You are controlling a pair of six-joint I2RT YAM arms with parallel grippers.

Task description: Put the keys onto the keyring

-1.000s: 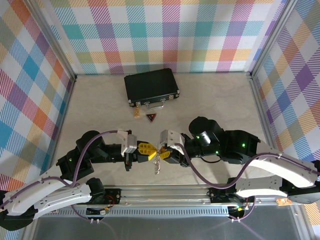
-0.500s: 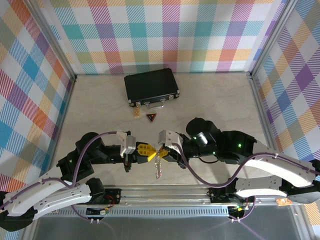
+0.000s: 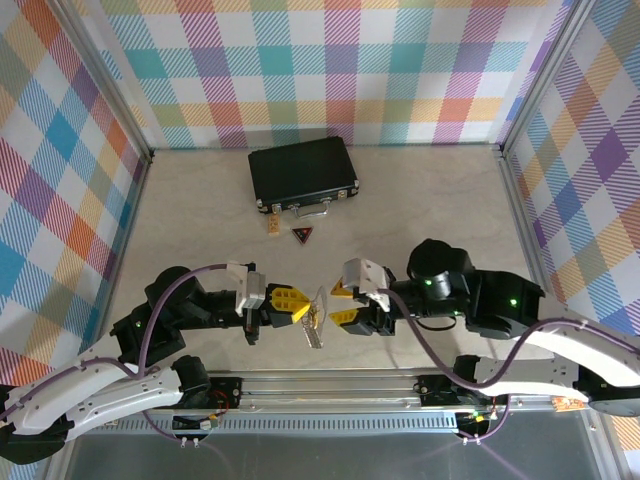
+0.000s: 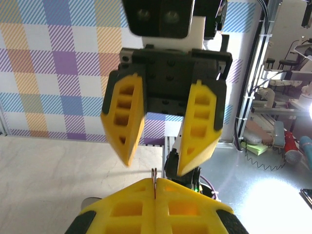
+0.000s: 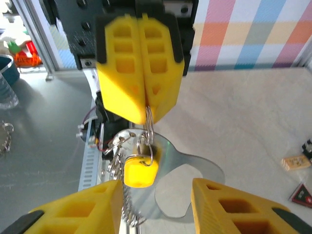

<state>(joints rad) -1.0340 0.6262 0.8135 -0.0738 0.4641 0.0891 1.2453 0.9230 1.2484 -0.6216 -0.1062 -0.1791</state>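
- The left gripper [image 3: 298, 306] was held high above the table, level with the right one. Its yellow fingers were pressed flat together and pinched the top of the keyring [image 3: 315, 328].
- One keyring was in sight. It was a silvery loop with a chain-like run of links, and it hung down from the left fingertips, off the table, between the two grippers.
- One key [image 5: 141, 174] could be counted, a tiny one with a yellow head. In the right wrist view it dangled from the ring just below the left fingertips. Its blade could not be made out.
- The right gripper [image 3: 336, 304] faced the left one from just beside the ring. Its two yellow fingers were spread apart with a clear gap between them, and they held nothing and touched nothing.
- Farther out on the table lay one small dark triangular tag [image 3: 302, 235] with a red mark.
- Just beside the tag, on its left, lay one small tan piece [image 3: 274, 228].
- Beyond those two stood the single container, one black case [image 3: 303, 170]. It was closed, with its silver handle toward the arms, so whatever it held could not be seen.
- Checked walls enclosed the table on three sides.
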